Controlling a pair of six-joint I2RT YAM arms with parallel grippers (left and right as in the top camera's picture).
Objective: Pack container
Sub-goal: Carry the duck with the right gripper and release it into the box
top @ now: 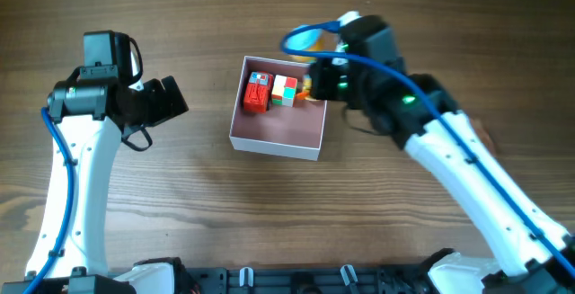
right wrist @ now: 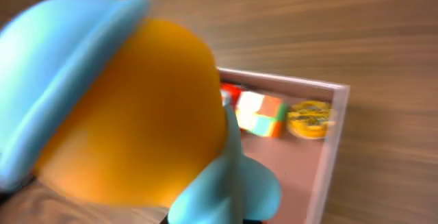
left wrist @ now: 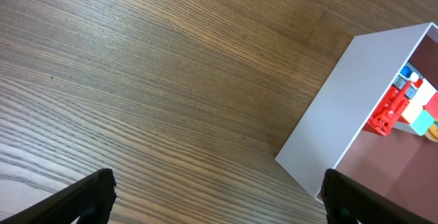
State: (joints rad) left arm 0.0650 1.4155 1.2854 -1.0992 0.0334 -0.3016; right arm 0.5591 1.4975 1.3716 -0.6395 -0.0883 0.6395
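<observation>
Container (top: 274,147) lies at mid-table, open side up, pink floor mostly bare.

Well to its left, the left gripper (left wrist: 219,193) hovers over bare wood with its jaws spread wide and nothing between them. It should stay there, out of the way.

Along the box's far wall sit a red toy (top: 258,93), a colour cube (top: 285,90) just beside it, and a yellow round piece (right wrist: 309,118) in the far right corner.

Over that corner the right gripper (top: 316,80) carries an orange-and-blue toy (right wrist: 130,114). The toy fills the wrist view and hides the fingers, so the gripper is probably clenched on it, though the contact itself is not visible.

To place it well, I would shift the toy toward the near, bare part of the floor, away from the three pieces. Lower it until it is inside the walls, clear of the right rim, then let go and lift straight up.
</observation>
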